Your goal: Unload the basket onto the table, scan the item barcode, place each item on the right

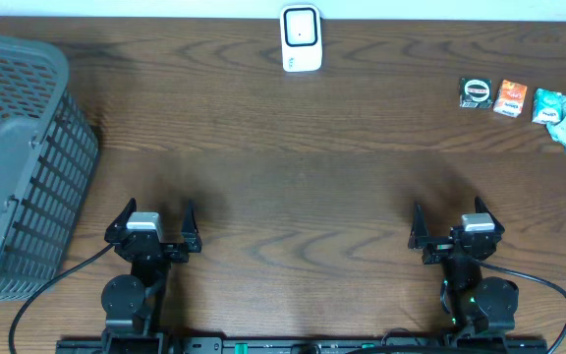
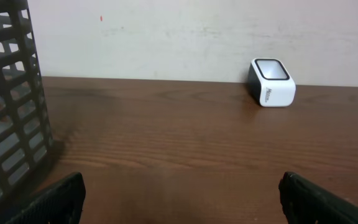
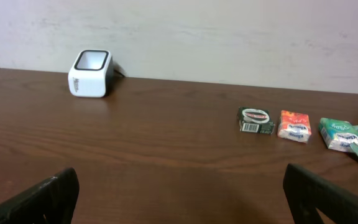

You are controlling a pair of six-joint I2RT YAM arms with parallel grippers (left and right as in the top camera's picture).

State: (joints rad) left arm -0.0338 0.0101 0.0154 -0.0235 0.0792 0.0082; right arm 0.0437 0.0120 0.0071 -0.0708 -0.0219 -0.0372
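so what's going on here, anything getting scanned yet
Nothing is being handled yet. The left gripper and right gripper both sit open and empty, close to their bases. The white scanner stands at the far edge, small packets lie at the far right, and a grey basket is on the left.

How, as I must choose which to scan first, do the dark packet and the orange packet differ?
The dark packet is black-green with an oval label; the orange packet is orange and white. The dark packet shows what looks like a barcode on its near side; the orange packet shows none visible. The dark packet lies nearer the scanner than the orange packet. Both lie flat on the table, similar in size.
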